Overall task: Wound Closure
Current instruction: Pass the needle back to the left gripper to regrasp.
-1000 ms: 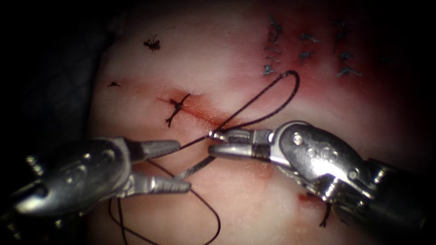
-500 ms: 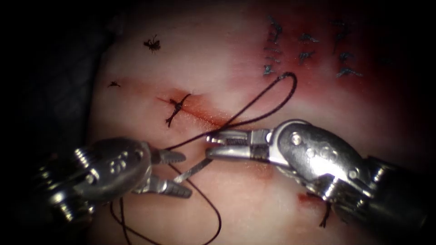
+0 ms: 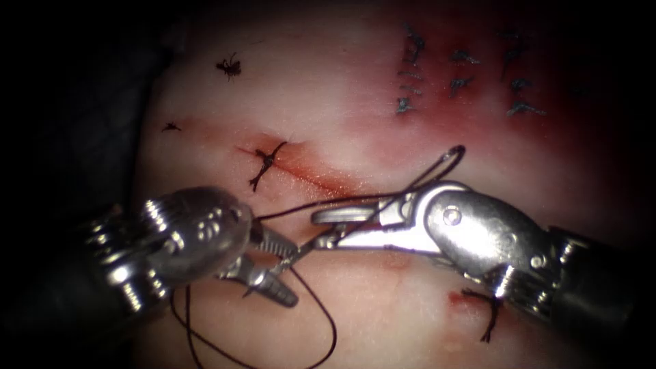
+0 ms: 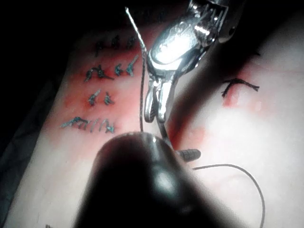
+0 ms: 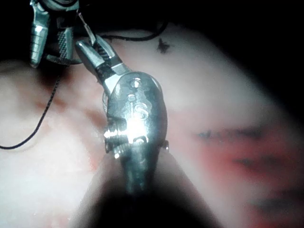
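Tissue (image 3: 355,75) carries everything: cut (image 3: 307,174) running diagonally, one knotted stitch (image 3: 265,162) across it. Cut thread ends (image 3: 229,66) at upper left. Thread (image 3: 321,321) looped on lower surface. Red fluid (image 3: 454,298) spot at lower right.

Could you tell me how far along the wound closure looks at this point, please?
Done: one tied stitch sits across the cut's left part. In hand: the needle lies above the tissue, between the left end effector and the right end effector, thread trailing. Left: the cut right of that stitch looks open.
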Controlling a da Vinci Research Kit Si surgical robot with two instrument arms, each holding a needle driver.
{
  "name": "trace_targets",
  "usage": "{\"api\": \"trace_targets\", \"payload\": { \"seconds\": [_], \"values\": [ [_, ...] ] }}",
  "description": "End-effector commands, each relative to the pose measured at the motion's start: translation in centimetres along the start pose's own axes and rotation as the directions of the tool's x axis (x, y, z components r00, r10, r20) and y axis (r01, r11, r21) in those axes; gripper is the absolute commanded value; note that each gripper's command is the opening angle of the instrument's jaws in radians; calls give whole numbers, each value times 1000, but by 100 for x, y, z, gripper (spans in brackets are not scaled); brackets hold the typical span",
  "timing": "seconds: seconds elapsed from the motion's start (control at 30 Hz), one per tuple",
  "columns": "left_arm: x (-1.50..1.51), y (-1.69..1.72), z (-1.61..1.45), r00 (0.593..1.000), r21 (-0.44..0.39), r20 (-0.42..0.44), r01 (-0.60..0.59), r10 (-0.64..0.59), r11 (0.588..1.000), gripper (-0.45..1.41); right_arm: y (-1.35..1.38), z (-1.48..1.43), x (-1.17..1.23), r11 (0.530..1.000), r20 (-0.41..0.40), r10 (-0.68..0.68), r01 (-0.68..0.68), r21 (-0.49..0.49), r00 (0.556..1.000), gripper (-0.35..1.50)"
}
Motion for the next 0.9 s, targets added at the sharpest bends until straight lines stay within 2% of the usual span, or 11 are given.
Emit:
{"api": "trace_targets", "payload": {
  "seconds": [0.03, 0.1, 0.4, 0.47, 0.53, 0.63, 0.73, 0.77, 0.9],
  "values": [
    [5, -6, -1, 1000, -7, 0, -7, 7, 1000, 59, 7, 4, -5, 1000, -10, -17, 17, 9, 1000, -35],
    [6, -11, -4, 1000, -24, -1, -9, 9, 1000, 58, 7, 6, -5, 999, -27, -27, 27, 23, 999, -35],
    [7, -28, 2, 999, 3, 1, 36, -36, 999, 58, 4, 12, -2, 998, -34, -55, 56, 25, 998, -35],
    [7, -29, -1, 998, -27, -9, 68, -68, 997, 19, 3, 12, -3, 998, -34, -56, 57, 25, 998, -35],
    [7, -30, -3, 996, -61, -28, 78, -80, 995, -32, 3, 13, -2, 998, -35, -56, 57, 25, 998, -35],
    [9, -31, -7, 995, -109, -65, 67, -74, 992, -35, 2, 14, -1, 998, -23, -56, 56, 15, 998, -35],
    [12, -34, -11, 993, -125, -100, 57, -70, 990, -35, 2, 17, 0, 997, 43, -51, 53, -59, 998, 73],
    [15, -36, -14, 989, -97, -118, 74, -85, 993, -35, 4, 19, 1, 989, 53, -45, 52, -135, 998, 113],
    [19, -39, -20, 972, -65, -205, 107, -118, 992, -35, 7, 19, 2, 987, 46, -42, 48, -154, 998, 125]
  ]
}}
